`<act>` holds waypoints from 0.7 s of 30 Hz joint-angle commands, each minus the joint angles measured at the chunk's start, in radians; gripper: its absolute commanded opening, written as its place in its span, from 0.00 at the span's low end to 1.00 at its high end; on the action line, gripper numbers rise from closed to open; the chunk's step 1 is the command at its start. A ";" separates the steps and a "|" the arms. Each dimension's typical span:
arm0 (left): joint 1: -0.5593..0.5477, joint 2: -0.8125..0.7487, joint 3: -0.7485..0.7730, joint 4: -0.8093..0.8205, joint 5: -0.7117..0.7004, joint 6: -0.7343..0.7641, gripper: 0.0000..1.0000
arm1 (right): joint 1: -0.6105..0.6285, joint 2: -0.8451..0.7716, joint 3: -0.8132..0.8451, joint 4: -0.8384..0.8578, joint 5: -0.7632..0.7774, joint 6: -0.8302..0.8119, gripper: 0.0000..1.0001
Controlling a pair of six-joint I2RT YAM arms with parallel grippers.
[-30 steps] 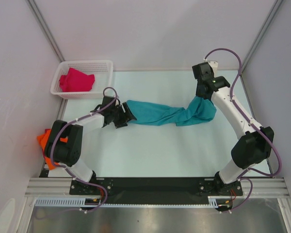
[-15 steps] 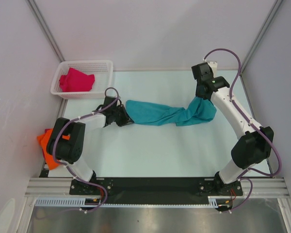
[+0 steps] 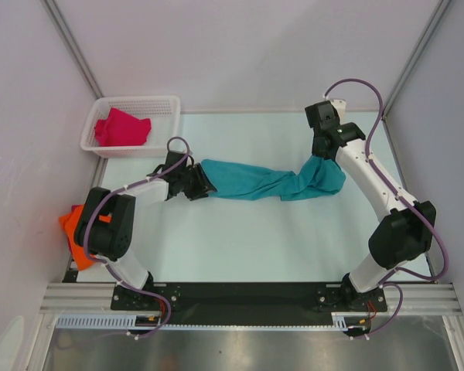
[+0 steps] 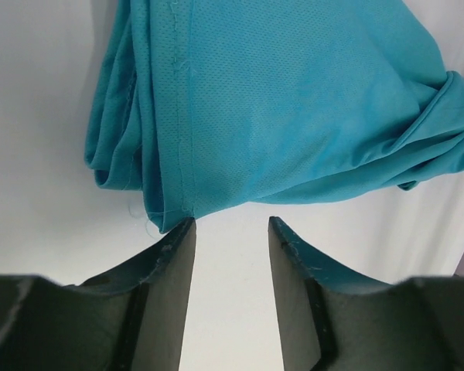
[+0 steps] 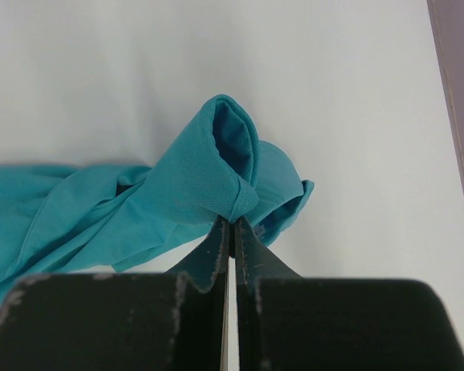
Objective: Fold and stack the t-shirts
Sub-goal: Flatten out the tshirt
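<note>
- Pale, smooth table [image 3: 240,239]: it carries everything below.
- Teal-blue short-sleeved mesh-knit t-shirt [image 3: 255,182]: it lies mid-table as a long twisted rope strung between your two arms. Judge it light, limp and shapeless. It will sag, drag and twist rather than hold a line, so it needs two spread grips. Take it at stitched edges, for example the hemmed corner [image 4: 166,220] at its left end, where doubled cloth gives the pads something to bite.
- White plastic lattice basket [image 3: 135,100]: far left corner, well apart from the teal shirt.
- Magenta-red cloth t-shirt [image 3: 122,128]: bunched inside the basket.
- Bright orange cloth t-shirt [image 3: 68,224]: crumpled at the table's left edge, half hidden behind the left arm.
- Right claw [image 5: 233,224]: pinched tight on a rolled fold at the teal shirt's right end. Its position matches a second ago.
- Left claw [image 4: 232,228]: parted a moderate way and gripping nothing, with its left finger just at the hem corner. Compared with a second ago it has crept closer to the shirt's left end. The cloth itself has hardly shifted.
</note>
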 commanded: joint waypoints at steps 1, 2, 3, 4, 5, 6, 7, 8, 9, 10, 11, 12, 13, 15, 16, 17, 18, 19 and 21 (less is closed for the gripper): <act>-0.004 -0.017 0.038 -0.025 -0.048 0.024 0.52 | 0.006 -0.007 0.002 0.015 0.023 -0.014 0.00; -0.004 -0.028 0.043 -0.036 -0.062 0.034 0.57 | 0.004 -0.007 0.002 0.013 0.025 -0.014 0.00; -0.004 -0.033 0.057 -0.048 -0.080 0.040 0.60 | 0.004 -0.005 0.000 0.013 0.025 -0.015 0.00; -0.004 -0.039 0.063 -0.073 -0.097 0.046 0.61 | 0.004 -0.004 0.000 0.015 0.026 -0.015 0.00; -0.004 -0.045 0.070 -0.086 -0.131 0.058 0.64 | 0.004 -0.004 0.000 0.015 0.026 -0.015 0.00; -0.003 -0.047 0.086 -0.096 -0.143 0.066 0.64 | 0.004 0.000 -0.001 0.015 0.026 -0.015 0.00; 0.000 -0.048 0.092 -0.109 -0.151 0.069 0.65 | 0.004 0.001 -0.001 0.015 0.025 -0.014 0.00; 0.002 -0.045 0.095 -0.111 -0.160 0.073 0.65 | 0.004 0.001 -0.003 0.018 0.023 -0.012 0.00; 0.003 -0.042 0.103 -0.111 -0.160 0.075 0.65 | 0.004 0.004 -0.003 0.019 0.022 -0.014 0.00; 0.006 -0.037 0.104 -0.111 -0.159 0.074 0.65 | 0.004 0.003 -0.004 0.019 0.023 -0.012 0.00; 0.008 -0.031 0.106 -0.111 -0.159 0.075 0.65 | 0.004 0.006 -0.004 0.018 0.022 -0.012 0.00; 0.009 -0.027 0.107 -0.113 -0.156 0.074 0.65 | 0.004 0.007 -0.004 0.018 0.023 -0.014 0.00; 0.009 -0.024 0.107 -0.107 -0.151 0.074 0.65 | 0.004 0.006 -0.004 0.019 0.026 -0.014 0.00; 0.008 -0.013 0.104 -0.099 -0.138 0.070 0.64 | 0.004 0.007 -0.004 0.018 0.029 -0.015 0.00; 0.008 -0.010 0.103 -0.090 -0.133 0.069 0.64 | 0.004 0.007 -0.004 0.018 0.030 -0.017 0.00; 0.008 -0.004 0.100 -0.082 -0.128 0.064 0.63 | 0.004 0.007 -0.004 0.018 0.031 -0.018 0.00; 0.009 -0.002 0.094 -0.077 -0.122 0.063 0.63 | 0.004 0.007 -0.004 0.018 0.033 -0.018 0.00; 0.008 0.002 0.092 -0.068 -0.113 0.060 0.61 | 0.006 0.007 -0.004 0.016 0.031 -0.018 0.00; 0.008 0.016 0.089 -0.062 -0.107 0.060 0.59 | 0.006 0.007 -0.004 0.016 0.033 -0.018 0.00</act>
